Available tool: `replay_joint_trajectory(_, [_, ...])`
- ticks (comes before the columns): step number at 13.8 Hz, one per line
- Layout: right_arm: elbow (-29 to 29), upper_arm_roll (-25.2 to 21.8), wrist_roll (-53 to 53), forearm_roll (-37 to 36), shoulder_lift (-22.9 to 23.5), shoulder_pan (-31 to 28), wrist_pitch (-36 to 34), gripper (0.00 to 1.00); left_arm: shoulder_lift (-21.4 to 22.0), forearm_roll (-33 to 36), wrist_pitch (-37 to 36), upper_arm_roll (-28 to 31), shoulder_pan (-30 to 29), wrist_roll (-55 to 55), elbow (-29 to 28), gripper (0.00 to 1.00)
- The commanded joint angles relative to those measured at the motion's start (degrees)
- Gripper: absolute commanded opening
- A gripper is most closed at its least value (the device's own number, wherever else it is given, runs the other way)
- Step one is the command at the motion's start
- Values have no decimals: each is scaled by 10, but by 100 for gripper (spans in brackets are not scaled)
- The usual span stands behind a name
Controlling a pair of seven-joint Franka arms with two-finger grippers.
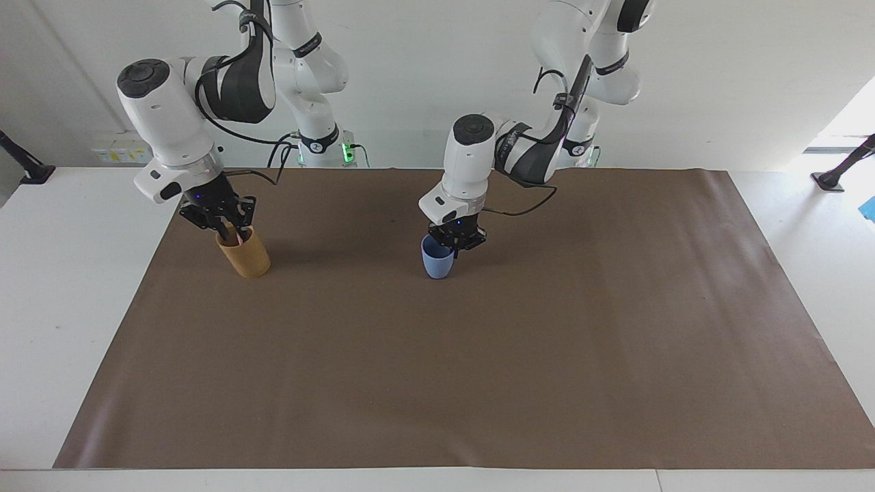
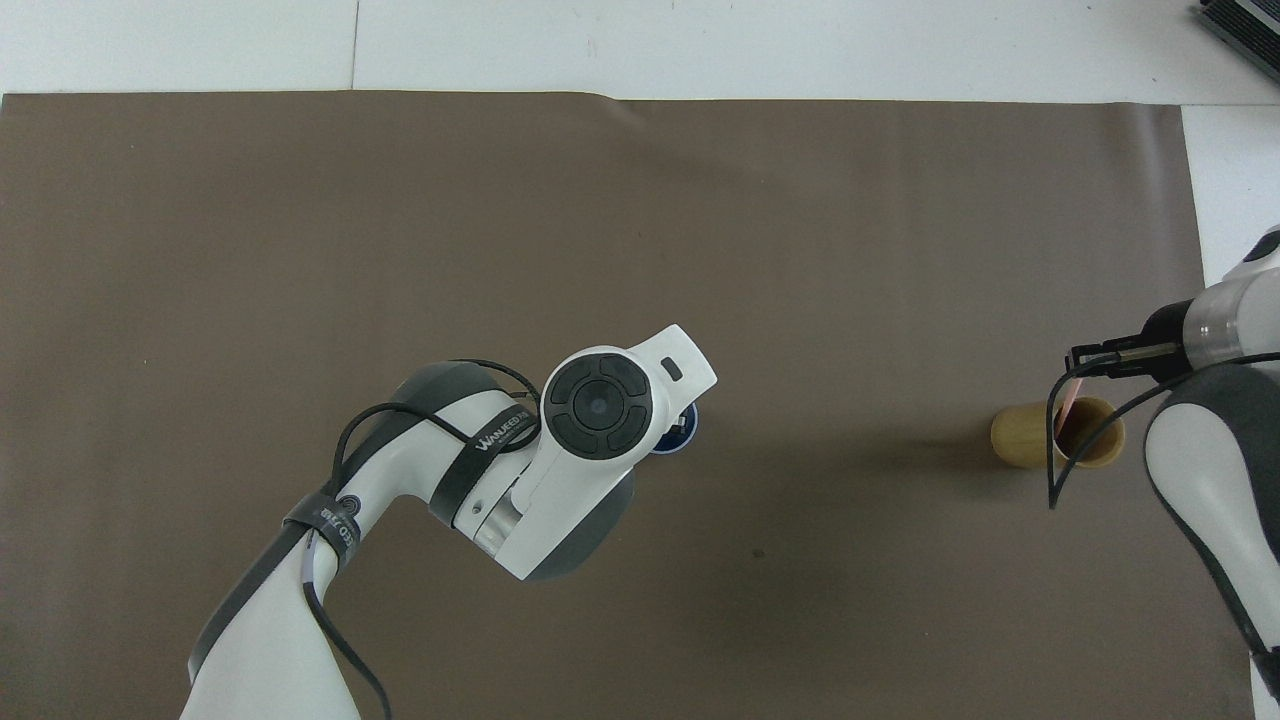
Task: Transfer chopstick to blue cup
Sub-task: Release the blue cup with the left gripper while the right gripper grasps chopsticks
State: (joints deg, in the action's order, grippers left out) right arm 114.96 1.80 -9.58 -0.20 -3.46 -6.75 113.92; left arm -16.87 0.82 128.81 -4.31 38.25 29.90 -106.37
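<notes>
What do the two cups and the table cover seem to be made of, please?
The blue cup looks like smooth matte plastic or glazed ceramic: even colour, soft sheen. The tan cup seems bamboo, wood or card: dull, faintly grained wall. The brown cover looks like paper or thin vinyl: flat, matte, with a slight ripple at its edge.

The brown mat (image 1: 478,362) lies bare from 3 through 9 o'clock of the blue cup (image 1: 436,260). Only 2 obstacles stand: it and the tan cup (image 1: 245,256).

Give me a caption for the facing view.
Right tool at chopstick in tan cup; left tool grips blue cup.
</notes>
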Motion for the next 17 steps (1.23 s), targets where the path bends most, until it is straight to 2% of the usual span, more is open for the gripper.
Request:
replay_joint_trajectory(1, [17, 1, -17, 2, -16, -8, -2, 0, -5, 13, -10, 4, 3, 13, 10, 0])
replay_joint_trajectory(2, [15, 2, -17, 2, -16, -10, -9, 0, -6, 12, -3, 4, 2, 24, 7, 30])
replay_joint_trajectory(3, [15, 1, -17, 2, -16, -10, -9, 0, -6, 12, -1, 6, 2, 31, 7, 99])
replay_joint_trajectory(7, [-3, -7, -12, 2, -17, -12, -24, 0, 17, 12, -29, 12, -33, 31, 21, 100])
replay_joint_trajectory(11, [-64, -16, -7, 2, -22, -17, -93, 0, 34, 12, -102, 15, -55, 31, 66, 100])
replay_joint_trajectory(14, [-118, -12, -2, -2, -19, -13, -109, 0, 89, 13, -144, 15, -103, 21, 65, 100])
replay_joint_trajectory(17, [-125, -4, 88, -41, -22, -5, -112, 0, 125, 13, -195, 16, -163, -39, 62, 100])
